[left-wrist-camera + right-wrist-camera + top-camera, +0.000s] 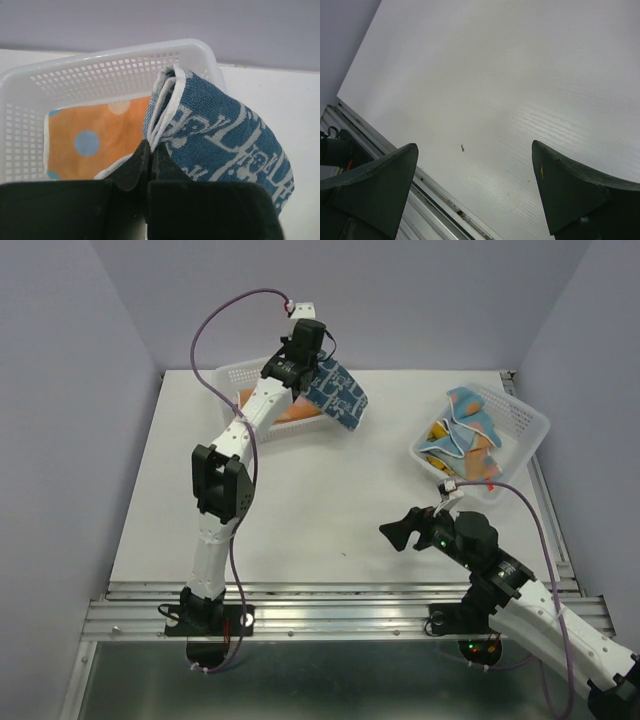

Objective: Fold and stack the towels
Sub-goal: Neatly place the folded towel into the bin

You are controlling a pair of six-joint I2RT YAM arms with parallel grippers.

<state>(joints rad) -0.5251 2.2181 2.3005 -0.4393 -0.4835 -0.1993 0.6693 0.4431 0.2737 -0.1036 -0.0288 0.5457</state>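
Note:
A folded steel-blue towel with a whitish pattern [337,395] [225,135] hangs from my left gripper [312,365] [151,146], which is shut on its white-edged corner. It is held above the right end of the far-left white basket [245,375] [100,67]. Inside that basket lies a folded orange towel with blue dots [95,142] [290,412]. Several unfolded towels, light blue and orange [465,435], fill the right basket [525,420]. My right gripper [400,532] [475,160] hovers open over the bare table near the front edge, holding nothing.
White table [330,500] [510,75] with a metal rail [330,590] [435,200] along its near edge. Grey walls close in the left, back and right sides. A purple cable [215,330] loops above the left arm.

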